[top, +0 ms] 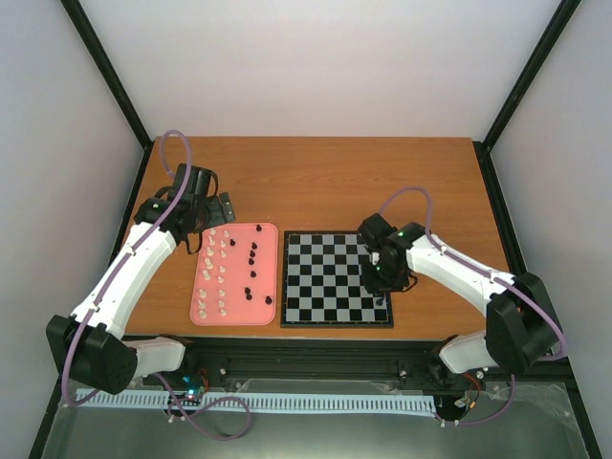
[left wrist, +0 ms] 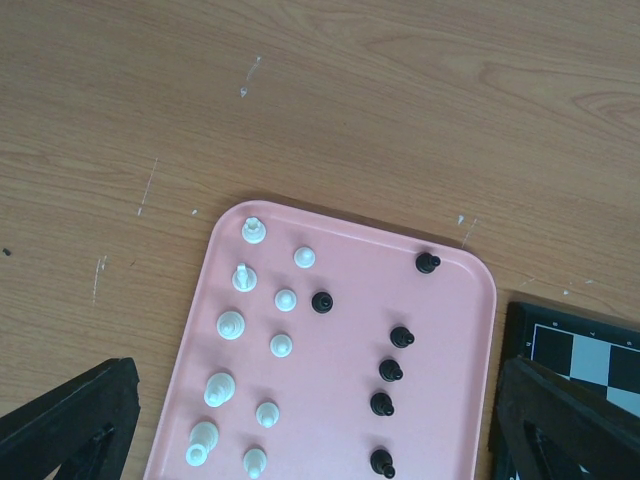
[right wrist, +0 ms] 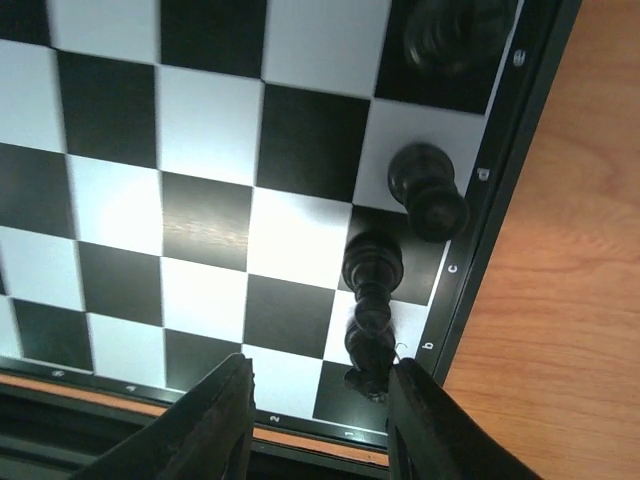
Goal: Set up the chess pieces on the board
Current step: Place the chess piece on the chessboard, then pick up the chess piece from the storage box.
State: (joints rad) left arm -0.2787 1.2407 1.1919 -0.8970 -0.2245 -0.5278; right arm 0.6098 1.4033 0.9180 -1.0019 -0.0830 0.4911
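Chess pieces (right wrist: 428,190) crowd the board's (right wrist: 210,220) right edge, so the right hand (right wrist: 320,380), released astride one, could topple neighbours when lifting.

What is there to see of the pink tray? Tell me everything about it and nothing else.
The pink tray is a rectangle with rounded corners and a low raised rim, smooth and plastic-looking. It lies flat on the wooden table, just left of the chessboard in the overhead view, with a narrow strip of wood between them. White pieces stand in two columns along its left half. Black pieces stand more loosely on its right half. Nothing else is seen touching it.
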